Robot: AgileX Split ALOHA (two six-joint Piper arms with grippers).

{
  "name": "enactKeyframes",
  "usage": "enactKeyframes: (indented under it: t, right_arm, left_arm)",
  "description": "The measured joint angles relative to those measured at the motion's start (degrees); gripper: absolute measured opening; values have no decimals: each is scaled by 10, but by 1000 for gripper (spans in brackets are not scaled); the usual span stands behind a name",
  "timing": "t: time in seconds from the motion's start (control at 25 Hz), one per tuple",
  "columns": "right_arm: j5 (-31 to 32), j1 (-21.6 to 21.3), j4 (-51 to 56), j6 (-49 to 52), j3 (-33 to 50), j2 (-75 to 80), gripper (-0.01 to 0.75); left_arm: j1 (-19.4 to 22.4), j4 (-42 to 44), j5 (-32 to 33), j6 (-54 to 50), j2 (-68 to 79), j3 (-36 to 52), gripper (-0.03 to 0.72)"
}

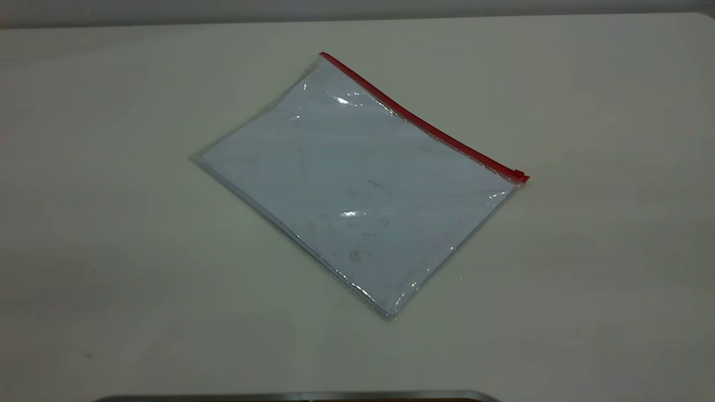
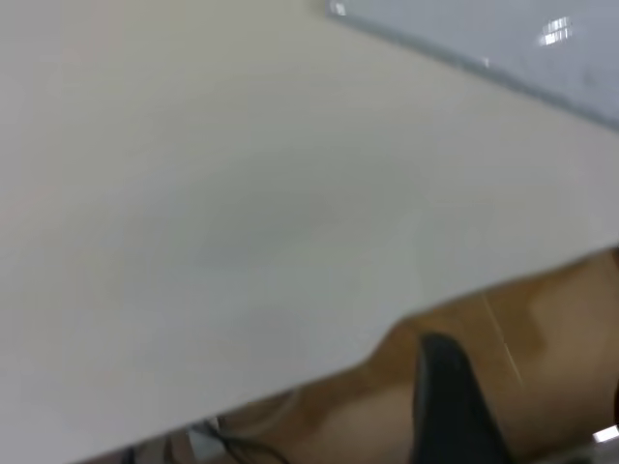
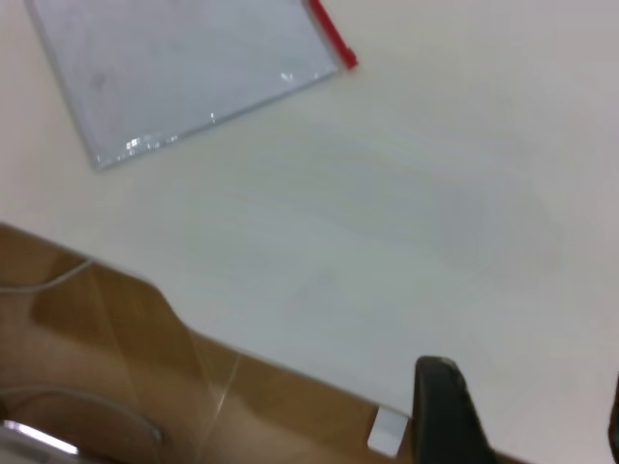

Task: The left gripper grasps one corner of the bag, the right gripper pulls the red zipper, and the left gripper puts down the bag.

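The bag lies flat on the white table, a clear pouch with pale sheets inside. The red zipper runs along its far right long edge, and the small slider tab sits at the right end. Neither arm appears in the exterior view. In the left wrist view the left gripper hangs open over the table's edge, far from the bag. The right gripper is also open near a table edge, well away from the bag and the zipper's end. Nothing is between either pair of fingers.
Brown wooden floor shows past the table's edge in both wrist views. A white cable lies on the floor. A small white tab sticks out at the table's edge. The table's cut-out near edge shows at the exterior view's lower border.
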Motion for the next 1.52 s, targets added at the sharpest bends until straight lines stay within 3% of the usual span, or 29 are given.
enactKeyframes:
  t: [0.24,0.4,1.52]
  right_arm:
    - [0,-83,-1,0,0,-109,439]
    - [5,-108,-1,0,0,-132,439]
    - [5,-110,1,0,0,-132,439]
  left_arm:
    - [0,0,2,0,-67,0,464]
    - [0,0,2,0,-80,0,464]
    - [0,0,3,-1,-87,0,464]
